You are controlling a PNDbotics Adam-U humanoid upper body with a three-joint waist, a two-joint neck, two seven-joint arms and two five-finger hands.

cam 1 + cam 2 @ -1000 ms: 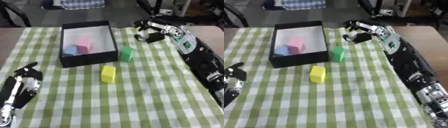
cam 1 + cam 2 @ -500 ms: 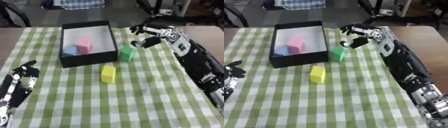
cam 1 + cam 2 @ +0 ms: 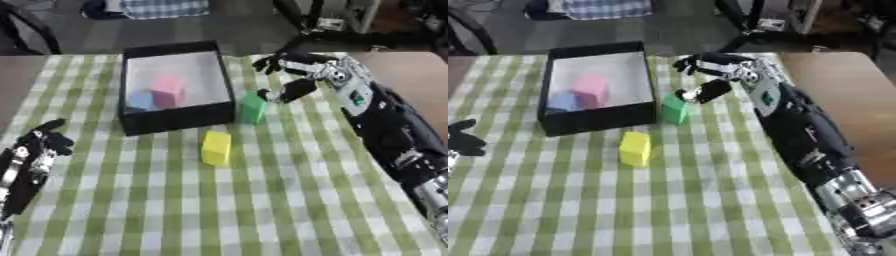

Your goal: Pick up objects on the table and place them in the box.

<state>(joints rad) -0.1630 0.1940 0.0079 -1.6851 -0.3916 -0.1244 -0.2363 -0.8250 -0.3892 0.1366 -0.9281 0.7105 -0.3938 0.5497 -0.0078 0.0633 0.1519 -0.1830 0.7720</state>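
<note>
A black box [image 3: 173, 123] with a white inside stands at the back left of the checked cloth and holds a pink block [image 3: 168, 90] and a blue block [image 3: 140, 100]. A green block [image 3: 253, 108] stands upright against the box's right wall. A yellow block [image 3: 216, 147] lies in front of the box. My right hand [image 3: 293, 75] hovers just right of and above the green block, fingers spread and thumb pointing down toward it, holding nothing. My left hand [image 3: 35, 152] rests open at the lower left.
The green-and-white checked cloth [image 3: 262, 200] covers the table, with bare brown wood [image 3: 411, 80] at its right. Chairs and furniture stand beyond the far edge.
My right hand has moved left and toward me, from the back right of the cloth to beside the green block. The left hand has barely shifted.
</note>
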